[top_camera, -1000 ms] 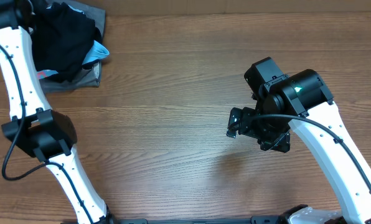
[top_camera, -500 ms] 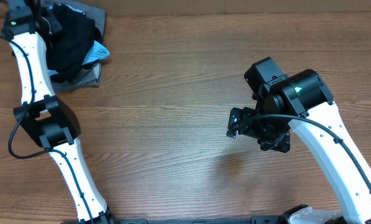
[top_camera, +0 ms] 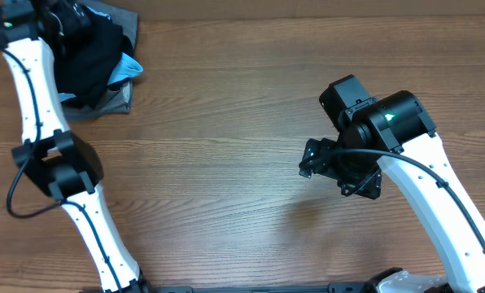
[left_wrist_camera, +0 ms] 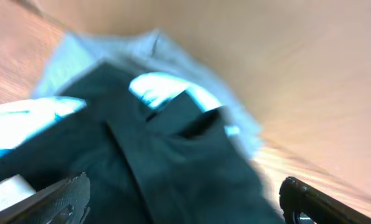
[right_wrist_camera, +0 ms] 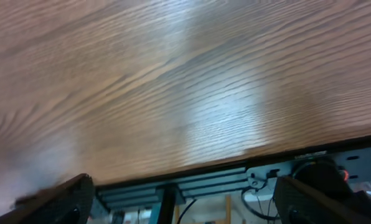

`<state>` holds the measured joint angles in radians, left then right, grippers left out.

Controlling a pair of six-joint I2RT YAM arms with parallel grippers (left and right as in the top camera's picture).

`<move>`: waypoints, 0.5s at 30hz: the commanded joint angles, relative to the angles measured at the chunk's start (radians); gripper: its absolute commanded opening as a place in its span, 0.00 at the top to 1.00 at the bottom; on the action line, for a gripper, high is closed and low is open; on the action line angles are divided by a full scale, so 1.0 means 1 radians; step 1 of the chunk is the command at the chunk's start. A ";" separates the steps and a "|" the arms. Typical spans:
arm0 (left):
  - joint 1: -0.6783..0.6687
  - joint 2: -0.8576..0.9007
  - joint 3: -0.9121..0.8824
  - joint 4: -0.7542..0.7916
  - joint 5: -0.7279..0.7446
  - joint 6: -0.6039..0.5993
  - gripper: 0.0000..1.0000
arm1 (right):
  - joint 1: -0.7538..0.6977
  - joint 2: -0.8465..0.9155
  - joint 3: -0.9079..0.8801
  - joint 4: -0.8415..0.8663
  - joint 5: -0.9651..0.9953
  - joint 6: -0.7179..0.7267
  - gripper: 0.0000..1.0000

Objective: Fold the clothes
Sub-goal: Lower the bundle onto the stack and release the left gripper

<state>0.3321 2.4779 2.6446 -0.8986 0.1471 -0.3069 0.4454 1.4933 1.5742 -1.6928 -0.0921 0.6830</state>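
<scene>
The black T-shirt (top_camera: 92, 49) lies crumpled on a pile at the table's far left corner. In the left wrist view its dark fabric (left_wrist_camera: 173, 162) fills the space under my left gripper (left_wrist_camera: 182, 205). That gripper (top_camera: 63, 16) hovers over the pile's back edge, open, with its fingers wide apart and nothing pinched between them. My right gripper (top_camera: 310, 159) hangs open over bare wood at the right of the table, far from the shirt. In the right wrist view, the right gripper (right_wrist_camera: 182, 202) holds nothing.
A light blue shirt (top_camera: 125, 68) pokes out from under the black one, also seen as pale blue patches (left_wrist_camera: 154, 87). A grey garment (top_camera: 116, 99) lies at the bottom of the pile. The table's front edge and frame (right_wrist_camera: 192, 180) show below the right gripper.
The left gripper has opened above the pile, and the left arm has shifted at the far left corner. The black fabric lies as it did before. The right arm has barely moved.
</scene>
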 commanded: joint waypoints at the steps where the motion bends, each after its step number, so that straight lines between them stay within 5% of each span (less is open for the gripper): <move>1: 0.003 -0.251 0.022 -0.024 0.047 -0.016 0.00 | 0.022 -0.032 -0.003 0.011 0.069 0.051 0.02; 15: 0.001 -0.679 0.022 -0.415 0.377 -0.003 0.00 | 0.155 -0.316 -0.003 0.037 0.109 0.055 0.00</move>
<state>0.3317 1.8259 2.6686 -1.2709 0.4374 -0.3153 0.5537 1.2587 1.5688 -1.6642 -0.0181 0.7284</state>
